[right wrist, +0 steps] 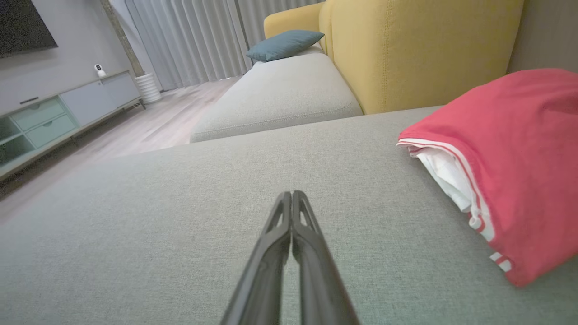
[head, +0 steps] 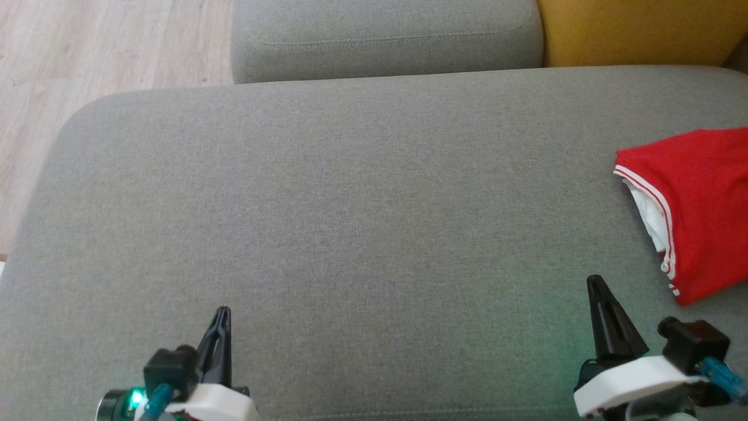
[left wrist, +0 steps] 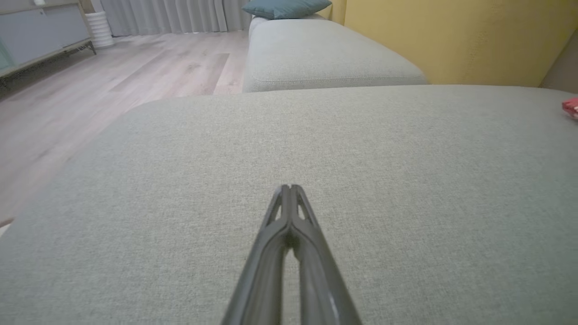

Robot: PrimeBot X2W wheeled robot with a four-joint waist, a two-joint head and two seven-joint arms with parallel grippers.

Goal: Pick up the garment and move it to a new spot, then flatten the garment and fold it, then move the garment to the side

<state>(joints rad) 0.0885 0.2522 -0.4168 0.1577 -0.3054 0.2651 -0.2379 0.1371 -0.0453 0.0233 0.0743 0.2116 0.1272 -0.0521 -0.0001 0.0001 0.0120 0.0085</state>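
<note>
Head view, from the left: a pale wood plank floor point(head: 87, 52) runs along the edge of a broad grey woven-fabric sofa seat point(head: 350, 204). Low on the left, the left fingers point(head: 221, 333) point up the picture, pressed together with nothing between them, above bare fabric. Beyond the seat lies a second grey fabric cushion point(head: 385, 35), and to its right a mustard-yellow upholstered backrest point(head: 631, 29). Low on the right, the right fingers point(head: 608, 321) are likewise closed tight on nothing. Just up and right of them, near but apart, the red folded garment with white striped trim point(head: 701, 204) lies on the seat's far right, cut off by the picture's edge, a white inner layer showing at its open side.

Left wrist view: the left fingers point(left wrist: 280, 253) meet at their tips over the seat; a teal pillow point(left wrist: 284, 6) lies at the far end of the second cushion, and a sliver of the garment point(left wrist: 571, 107) shows at the right edge.

Right wrist view: a pale low cabinet point(right wrist: 54, 117) stands at the left, the closed right fingers point(right wrist: 271, 262) sit in the middle, and the garment point(right wrist: 528, 149) is to their right, untouched.
</note>
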